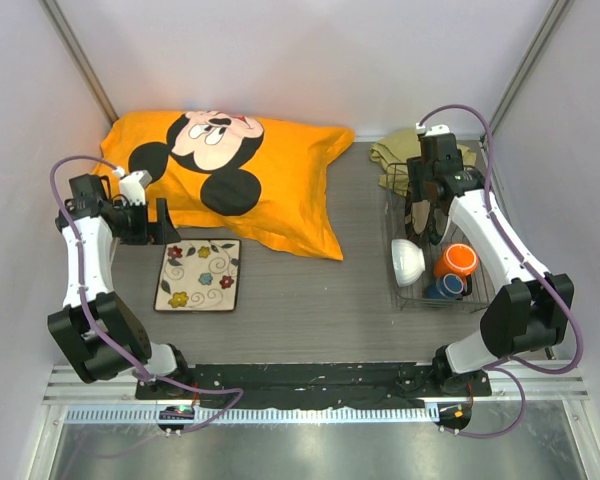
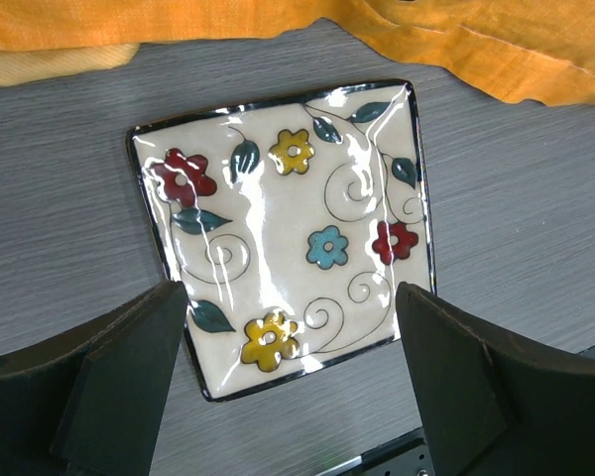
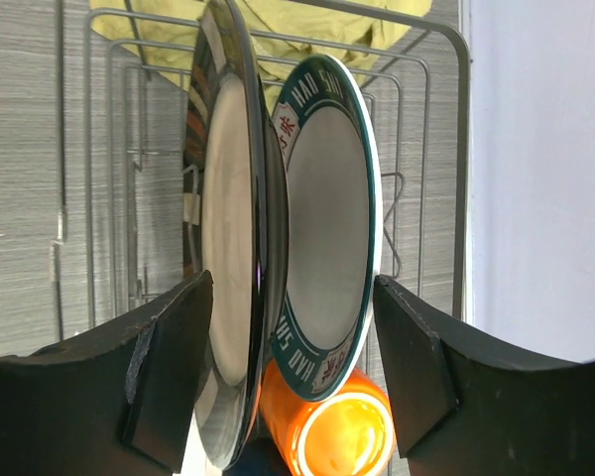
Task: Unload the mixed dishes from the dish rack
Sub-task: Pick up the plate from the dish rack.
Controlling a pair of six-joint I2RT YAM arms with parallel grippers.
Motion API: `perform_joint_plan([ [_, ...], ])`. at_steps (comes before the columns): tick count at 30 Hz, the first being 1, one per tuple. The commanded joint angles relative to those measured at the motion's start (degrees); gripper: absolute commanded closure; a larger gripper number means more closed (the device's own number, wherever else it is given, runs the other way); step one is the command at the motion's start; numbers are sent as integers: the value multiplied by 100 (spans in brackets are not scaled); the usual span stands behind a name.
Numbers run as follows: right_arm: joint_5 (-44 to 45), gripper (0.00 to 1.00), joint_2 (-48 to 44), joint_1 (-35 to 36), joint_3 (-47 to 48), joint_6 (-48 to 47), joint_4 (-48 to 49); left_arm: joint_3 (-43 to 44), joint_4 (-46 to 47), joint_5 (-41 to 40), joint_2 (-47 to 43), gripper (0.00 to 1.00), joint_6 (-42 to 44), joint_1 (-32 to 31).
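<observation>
The square cream floral plate [image 1: 199, 274] lies flat on the table at the left and also shows in the left wrist view [image 2: 288, 233]. My left gripper [image 1: 158, 224] is open and empty above its far edge, with the plate's near edge between the fingers in the left wrist view [image 2: 290, 382]. The dish rack [image 1: 427, 240] at the right holds a white bowl [image 1: 406, 261], an orange mug [image 1: 457, 261] and a small dark-blue cup [image 1: 444, 288]. My right gripper [image 3: 293, 372] is open around two upright plates: the brown dark-rimmed plate [image 3: 228, 228] and the white plate with a dark patterned rim [image 3: 332, 213].
A large orange cartoon pillow [image 1: 235, 170] lies across the back of the table. An olive-green folded cloth [image 1: 405, 155] lies behind the rack. The enclosure walls stand close on both sides.
</observation>
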Motion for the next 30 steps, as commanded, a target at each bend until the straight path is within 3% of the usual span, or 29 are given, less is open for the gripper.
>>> perform_joint_plan([
  [1, -212, 30, -164, -17, 336, 128, -68, -14, 177, 131, -20, 9, -77, -22],
  [30, -274, 34, 11, 53, 416, -57, -60, -129, 291, 105, 85, 9, -77, -31],
])
